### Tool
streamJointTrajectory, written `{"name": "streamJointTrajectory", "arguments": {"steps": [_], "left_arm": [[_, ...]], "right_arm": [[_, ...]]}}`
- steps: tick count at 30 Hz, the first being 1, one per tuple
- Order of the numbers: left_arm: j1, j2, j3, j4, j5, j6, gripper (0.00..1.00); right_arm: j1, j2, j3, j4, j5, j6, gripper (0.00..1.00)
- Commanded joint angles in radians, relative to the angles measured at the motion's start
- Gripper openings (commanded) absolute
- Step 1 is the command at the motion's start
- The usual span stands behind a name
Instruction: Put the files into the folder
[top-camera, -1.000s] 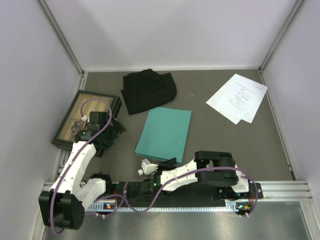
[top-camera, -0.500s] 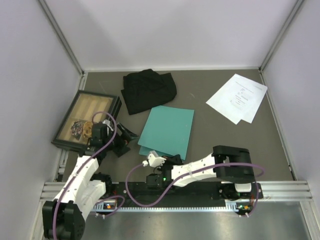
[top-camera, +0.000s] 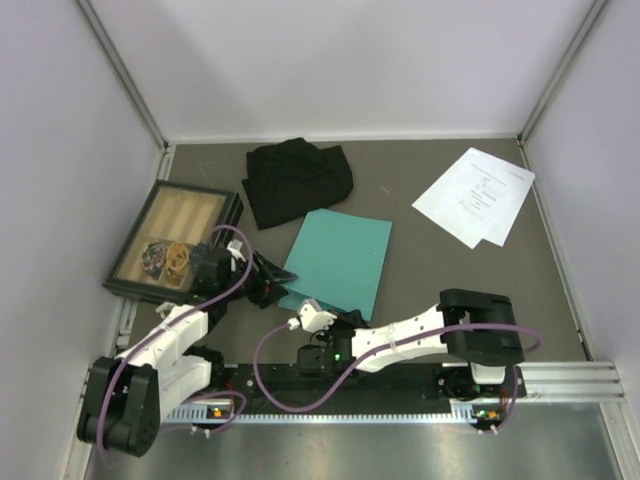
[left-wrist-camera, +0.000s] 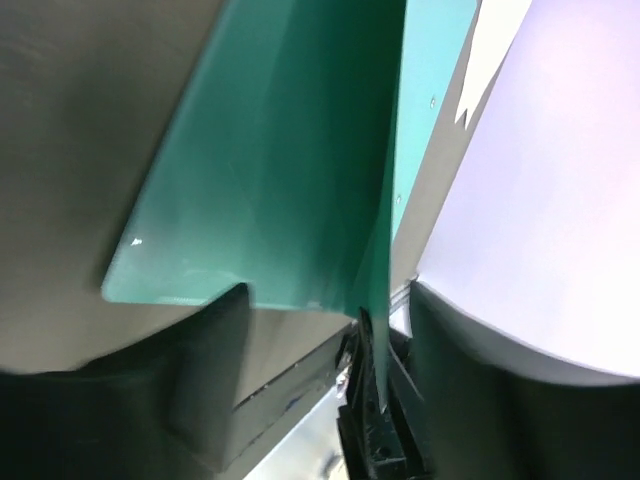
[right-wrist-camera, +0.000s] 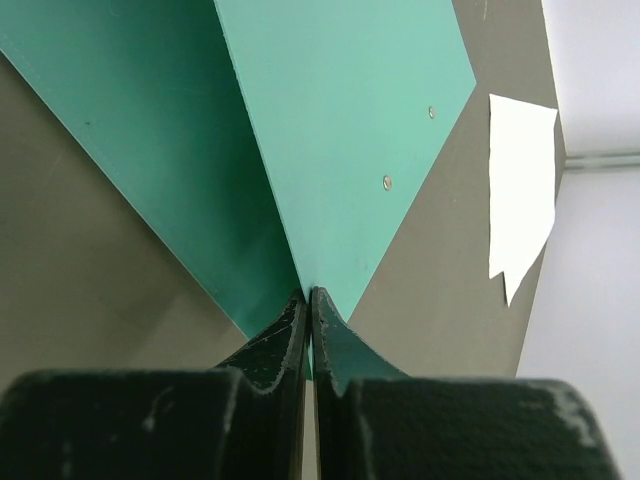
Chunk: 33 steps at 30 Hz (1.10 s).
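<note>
Your folder (top-camera: 337, 262) lies mid-table, nearer the near edge. The right gripper (right-wrist-camera: 309, 296) is pinched tight on the thin near edge of its top cover, which stands lifted off the lower leaf. That hold is only a sliver of card, so a quick pull could let it slip or drag the whole folder along the table. The left gripper (top-camera: 270, 283) sits at the folder's near left corner with its jaws apart; closing carelessly, it may catch both leaves and clamp the folder closed. The files (top-camera: 475, 197) lie well apart at the far right corner, overlapping, so most of the lower sheet is hidden. The left wrist view shows the lifted cover's edge running down toward its jaws.
</note>
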Motion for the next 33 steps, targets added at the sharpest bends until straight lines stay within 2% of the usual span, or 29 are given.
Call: {"name": "streamJointTrajectory", "arguments": {"steps": [1,2,3,4,5,9,11,12,15,16,18,22,23,27,30,33], "left_arm": [[-0.085,0.065,0.057,0.136,-0.049,-0.006,0.55],[-0.106,0.077,0.068,0.137,-0.060,0.003,0.44],[-0.114,0.090,0.080,0.134,-0.066,0.030,0.15],[-0.117,0.105,0.108,0.122,-0.084,0.050,0.00],[-0.123,0.108,0.128,0.055,-0.103,0.073,0.00],[-0.152,0.055,0.235,-0.125,-0.222,0.237,0.00],[-0.166,0.022,0.272,-0.188,-0.275,0.311,0.00],[-0.166,0.016,0.309,-0.247,-0.287,0.332,0.00],[-0.169,-0.001,0.376,-0.355,-0.335,0.408,0.00],[-0.169,-0.008,0.393,-0.373,-0.344,0.425,0.00],[-0.177,-0.012,0.439,-0.410,-0.350,0.481,0.00],[-0.201,-0.021,0.521,-0.531,-0.374,0.546,0.00],[-0.215,-0.021,0.531,-0.544,-0.373,0.550,0.00],[-0.266,-0.035,0.550,-0.541,-0.344,0.512,0.00],[-0.333,-0.044,0.567,-0.527,-0.370,0.475,0.00],[-0.399,-0.025,0.593,-0.519,-0.399,0.454,0.00]], "right_arm": [[-0.007,-0.059,-0.010,0.048,-0.005,0.014,0.00],[-0.009,-0.062,-0.009,0.044,-0.013,0.020,0.00],[-0.009,-0.068,-0.006,0.033,-0.040,0.028,0.00],[-0.007,-0.088,0.005,0.018,-0.063,0.054,0.00],[-0.009,-0.101,0.013,-0.001,-0.086,0.078,0.00],[-0.013,-0.189,0.045,-0.102,-0.284,0.203,0.49],[-0.013,-0.255,0.054,-0.099,-0.383,0.223,0.61],[-0.001,-0.274,0.060,-0.108,-0.445,0.238,0.74],[0.023,-0.352,0.080,-0.096,-0.531,0.255,0.96],[0.014,-0.366,0.088,-0.095,-0.548,0.258,0.99],[-0.030,-0.401,0.108,-0.140,-0.591,0.272,0.99],[-0.208,-0.492,0.152,-0.202,-0.638,0.339,0.99],[-0.302,-0.513,0.154,-0.194,-0.678,0.338,0.99],[-0.521,-0.607,0.186,-0.131,-0.761,0.327,0.99],[-0.586,-0.581,0.288,-0.107,-0.736,0.300,0.99],[-0.587,-0.435,0.555,-0.231,-0.662,0.312,0.99]]}}
